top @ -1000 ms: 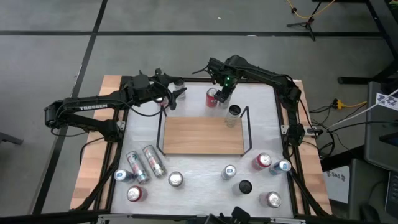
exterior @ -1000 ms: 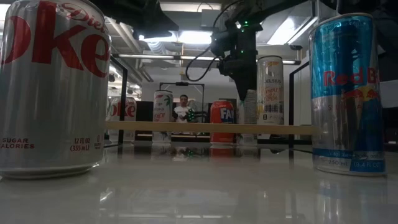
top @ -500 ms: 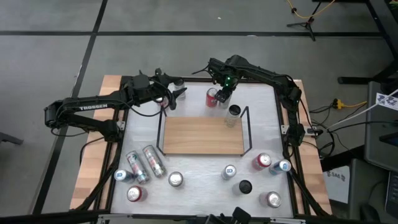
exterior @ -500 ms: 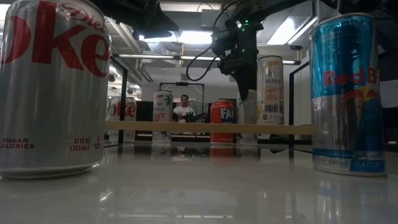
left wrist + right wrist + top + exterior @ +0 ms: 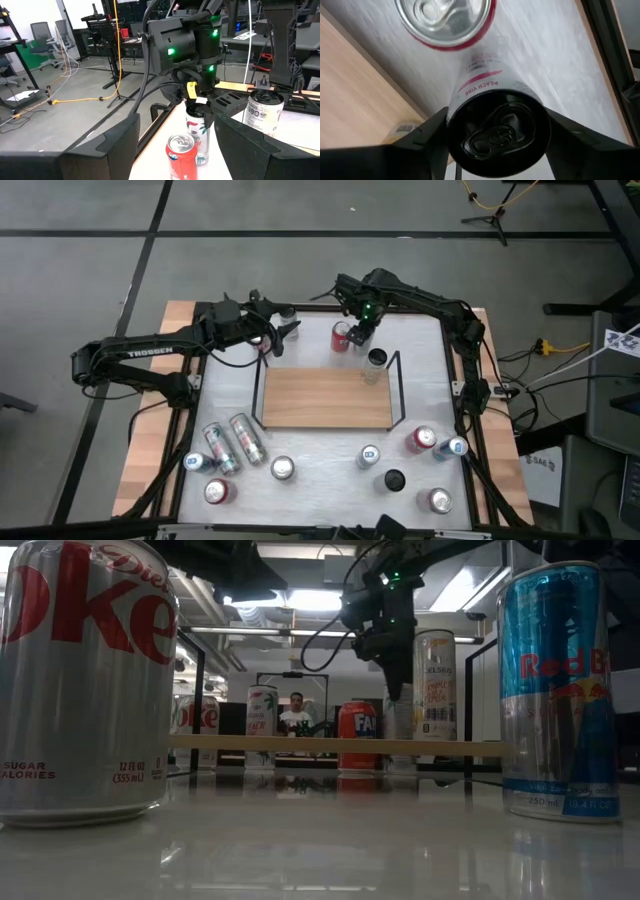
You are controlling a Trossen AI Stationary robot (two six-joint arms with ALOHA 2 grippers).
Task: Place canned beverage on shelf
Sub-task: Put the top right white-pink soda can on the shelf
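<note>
A slim white can with a black top (image 5: 497,127), lettered "PEACH VIBE", stands upright on the white table just beyond the shelf's far edge; it also shows in the left wrist view (image 5: 196,131). A red can (image 5: 342,337) stands right beside it. My right gripper (image 5: 358,330) is over the white can, shut on it. The shelf (image 5: 325,397) is a light-brown board with black rails at its short ends. My left gripper (image 5: 283,332) is open and empty at the table's far edge, left of the red can. My right gripper pinches the white can's upper wall just under its black rim (image 5: 451,131) between its two fingers, one on each side. The fingers (image 5: 207,107) come from above, pointing down. The can is upright, and its foot seems to rest on the table.
A tall white can (image 5: 376,360) stands at the shelf's far right corner. A silver-topped can (image 5: 288,312) stands by my left gripper. Several more cans stand or lie along the table's near side (image 5: 232,445). A person (image 5: 296,712) shows in the room beyond.
</note>
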